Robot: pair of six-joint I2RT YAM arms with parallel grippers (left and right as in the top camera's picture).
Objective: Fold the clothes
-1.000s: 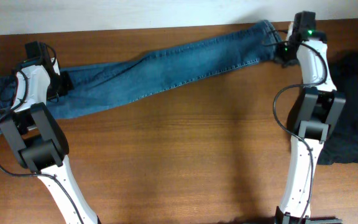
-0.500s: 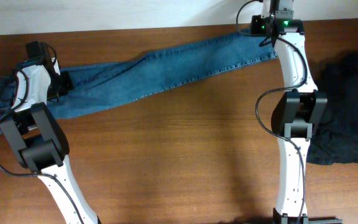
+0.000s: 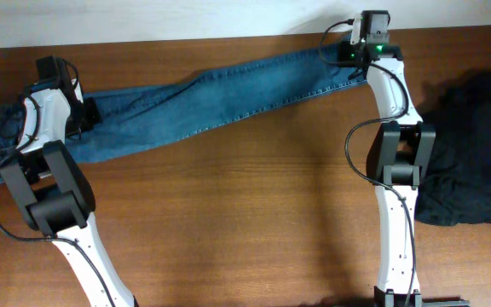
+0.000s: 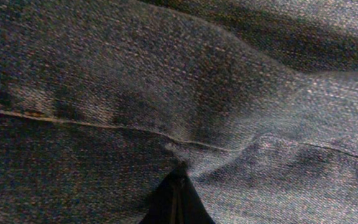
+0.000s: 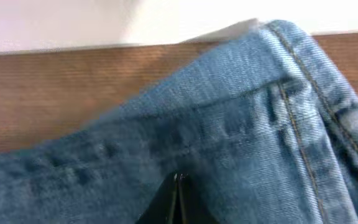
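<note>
I see the jeans (image 3: 228, 98), medium-blue denim with pale stitched seams, stretched along the far side of the table (image 3: 228, 222), waist end left, leg hem right. My left gripper (image 4: 176, 198) is pinched closed on a denim fold beside a seam. The right gripper (image 5: 178, 198) is shut above the hem end. The black garment (image 3: 476, 153) lies crumpled at the right edge.

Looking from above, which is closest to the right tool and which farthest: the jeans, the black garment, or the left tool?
1. The jeans: leg end under the right tool.
2. The black garment: right edge.
3. The left tool: far left, on the jeans.
</note>
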